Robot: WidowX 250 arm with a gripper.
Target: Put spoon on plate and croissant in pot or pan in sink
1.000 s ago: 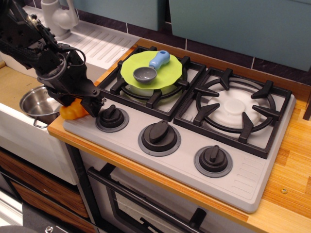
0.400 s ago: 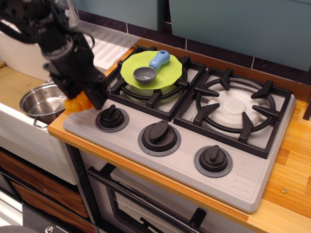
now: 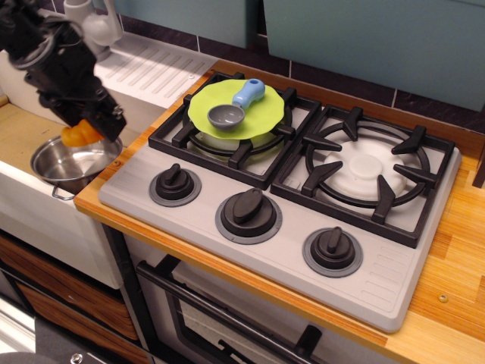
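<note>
The spoon point(image 3: 235, 105), with a grey bowl and a light-blue handle, lies on the lime-green plate point(image 3: 265, 117), which rests on the back-left burner grate. My black gripper point(image 3: 89, 130) is shut on the orange croissant point(image 3: 79, 135) and holds it just above the shiny steel pot point(image 3: 70, 163). The pot stands in the sink point(image 3: 23, 133) at the left. Only the lower part of the croissant shows below the fingers.
A white ribbed drainboard point(image 3: 155, 70) and a grey faucet point(image 3: 95, 23) lie behind the sink. The grey stove point(image 3: 303, 197) has three black knobs along its front and a second burner grate point(image 3: 367, 171) at the right. A wooden counter edge point(image 3: 98, 208) borders the sink.
My gripper has lifted the croissant off the stove's front-left corner and carried it left, from beside the left knob to above the pot in the sink.
</note>
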